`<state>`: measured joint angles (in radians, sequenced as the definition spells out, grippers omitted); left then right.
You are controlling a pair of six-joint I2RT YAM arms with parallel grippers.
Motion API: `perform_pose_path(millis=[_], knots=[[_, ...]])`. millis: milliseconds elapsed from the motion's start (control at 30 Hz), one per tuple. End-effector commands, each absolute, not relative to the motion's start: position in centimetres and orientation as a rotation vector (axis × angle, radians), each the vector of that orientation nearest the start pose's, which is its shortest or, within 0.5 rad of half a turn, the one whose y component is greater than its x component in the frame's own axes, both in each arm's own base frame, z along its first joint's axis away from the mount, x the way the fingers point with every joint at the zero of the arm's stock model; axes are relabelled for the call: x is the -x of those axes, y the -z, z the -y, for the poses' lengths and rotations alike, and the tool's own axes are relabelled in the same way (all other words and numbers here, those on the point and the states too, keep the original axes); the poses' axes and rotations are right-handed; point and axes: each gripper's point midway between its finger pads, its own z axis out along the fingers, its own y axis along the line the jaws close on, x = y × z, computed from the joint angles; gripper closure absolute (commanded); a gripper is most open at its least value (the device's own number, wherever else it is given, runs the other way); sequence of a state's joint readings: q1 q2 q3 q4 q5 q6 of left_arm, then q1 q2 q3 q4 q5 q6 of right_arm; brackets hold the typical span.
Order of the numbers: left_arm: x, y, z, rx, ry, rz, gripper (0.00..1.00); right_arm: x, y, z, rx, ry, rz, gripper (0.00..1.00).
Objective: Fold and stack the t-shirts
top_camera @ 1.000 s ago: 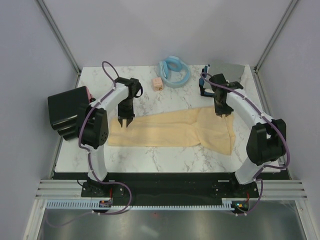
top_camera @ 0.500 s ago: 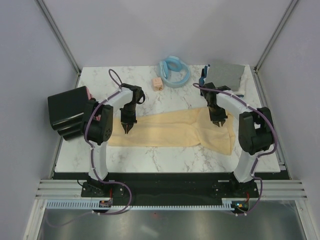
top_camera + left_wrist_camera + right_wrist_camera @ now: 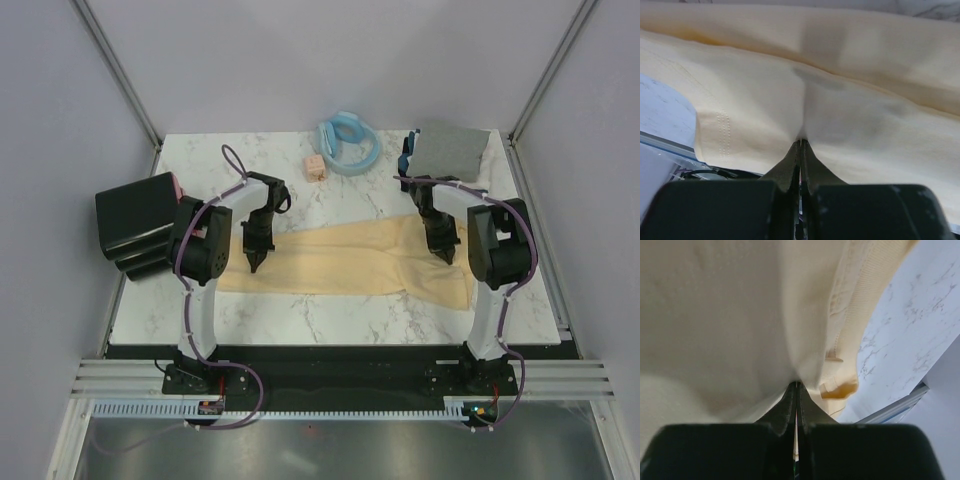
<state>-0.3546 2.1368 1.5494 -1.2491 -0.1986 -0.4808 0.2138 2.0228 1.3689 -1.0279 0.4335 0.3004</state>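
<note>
Marble tabletop bears the cream t-shirt stretched left-to-right, left fingers and right fingers each pinching its nearer end.

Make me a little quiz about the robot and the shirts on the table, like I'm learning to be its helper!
1. True or false: the left gripper and the right gripper are each shut on the yellow t-shirt.
2. Where does the grey t-shirt lie? A: at the far right corner of the table. B: at the near left corner. C: on top of the yellow t-shirt.
3. Fill in the missing word: the small pink cube sits just left of the light blue ____.

Key: 1 true; 2 A; 3 ring.
</note>
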Motion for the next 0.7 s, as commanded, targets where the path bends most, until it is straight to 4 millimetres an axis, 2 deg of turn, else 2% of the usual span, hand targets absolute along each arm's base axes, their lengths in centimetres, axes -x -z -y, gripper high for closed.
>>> perform_pose_path(millis=[0, 167, 467, 667], knots=[[-28.0, -1.8, 8.1, 0.142, -0.484, -3.285, 0.98, -31.5, -1.7, 2.0, -0.185, 0.771, -3.038, 1.00], [-27.6, -1.4, 6.9, 0.173, -0.506, -3.307, 0.98, -32.2, -1.2, 3.2, -0.237, 0.789, -3.039, 1.00], [-27.2, -0.7, 5.5, 0.232, -0.513, -3.332, 0.98, -33.0, -0.1, 4.3, -0.256, 0.814, -3.057, 1.00], [-27.3, -0.6, 4.6, 0.283, -0.514, -3.335, 0.98, -34.1, -0.4, 5.2, -0.293, 0.834, -3.031, 1.00]])
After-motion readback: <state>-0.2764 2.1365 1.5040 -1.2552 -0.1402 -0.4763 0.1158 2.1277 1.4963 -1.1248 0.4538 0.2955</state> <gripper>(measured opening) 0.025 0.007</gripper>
